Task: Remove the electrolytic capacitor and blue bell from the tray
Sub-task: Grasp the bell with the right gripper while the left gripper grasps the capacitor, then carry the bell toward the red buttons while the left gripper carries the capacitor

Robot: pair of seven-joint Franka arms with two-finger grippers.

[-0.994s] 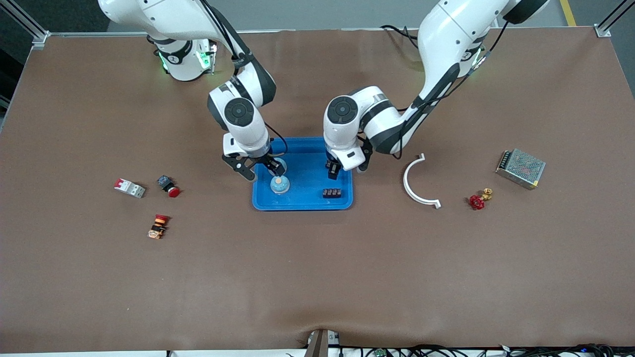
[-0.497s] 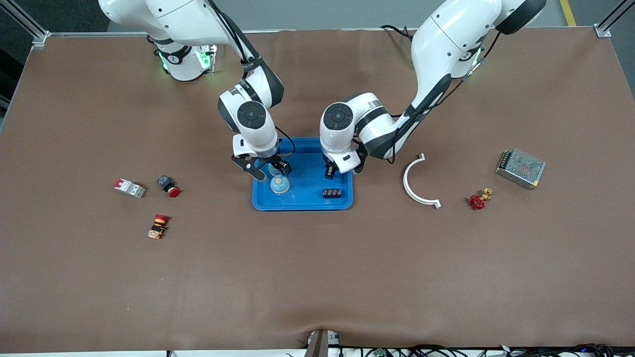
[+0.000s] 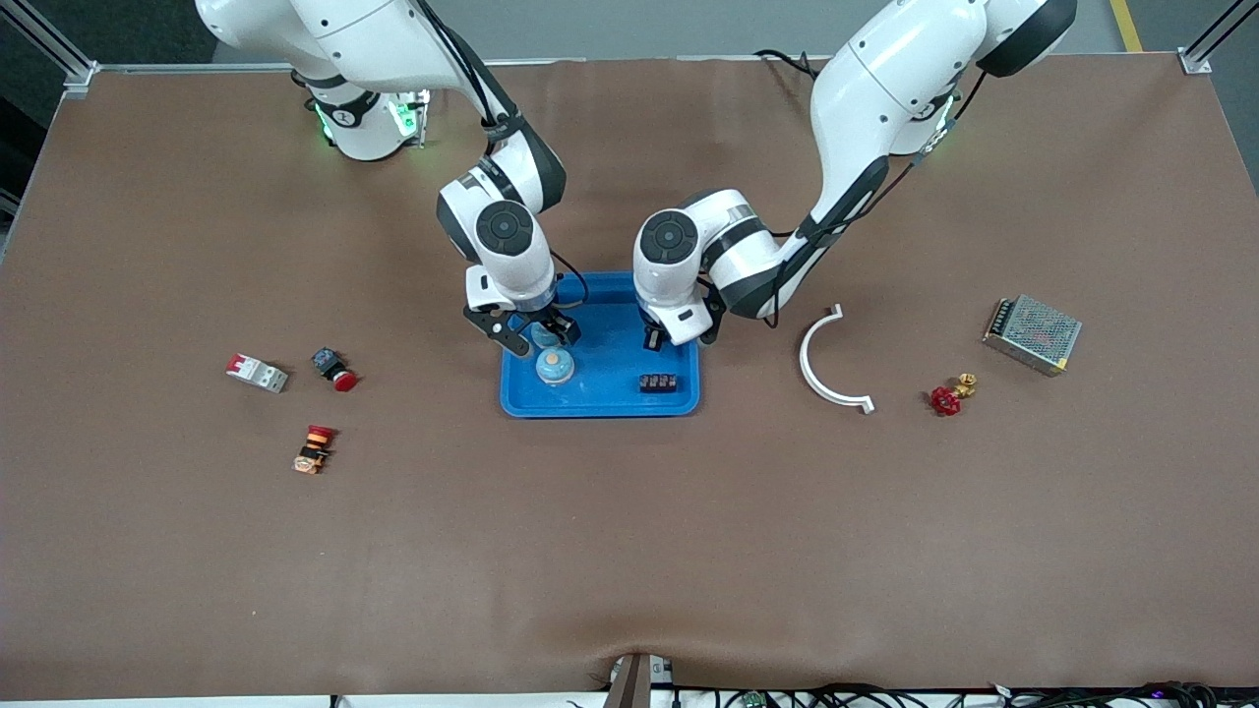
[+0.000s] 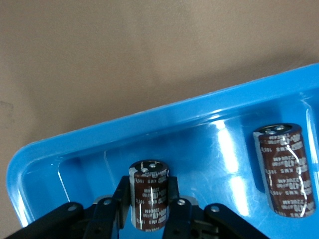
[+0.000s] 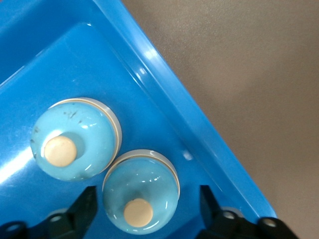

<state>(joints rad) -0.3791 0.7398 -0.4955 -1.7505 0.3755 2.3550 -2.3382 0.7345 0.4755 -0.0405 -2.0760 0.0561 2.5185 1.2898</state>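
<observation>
Front view, counter: you see a brown counter (image 3: pixel 629 551) with a blue tray (image 3: pixel 610 398) near its middle, both arms reaching down over it.
Front view, right claw: the right claw (image 3: pixel 536 339) hangs over the tray's end toward the right arm, its fingers spread apart, a pale blue bell between them.
Front view, bell on tray: a second bell (image 3: pixel 555 368) sits in the tray, nearer the front camera than the claw.
Front view, left claw: the left claw (image 3: pixel 653 339) hangs over the tray's end toward the left arm; from here you cannot tell how its fingers stand.
Front view, dark part: a small dark block (image 3: pixel 658 383) lies in the tray near its front rim.
Front view, elsewhere: a white curved bracket (image 3: pixel 824 366), a red valve (image 3: pixel 946 399) and a metal mesh box (image 3: pixel 1033 334) lie toward the left arm's end; a red and white breaker (image 3: pixel 257 373), a red button (image 3: pixel 335 370) and an orange button (image 3: pixel 314 448) lie toward the right arm's end.
Left wrist view: your left claw (image 4: pixel 149 211) is clamped on a brown capacitor (image 4: pixel 148 201), still down in the tray (image 4: pixel 75 149); another capacitor (image 4: pixel 285 169) lies in the tray.
Right wrist view: two bells show inside the tray (image 5: pixel 169 74), one (image 5: pixel 141 191) between the right claw's (image 5: pixel 149 214) spread fingers (image 5: pixel 82 209), not touching them, the other (image 5: pixel 76 138) just beside it.
</observation>
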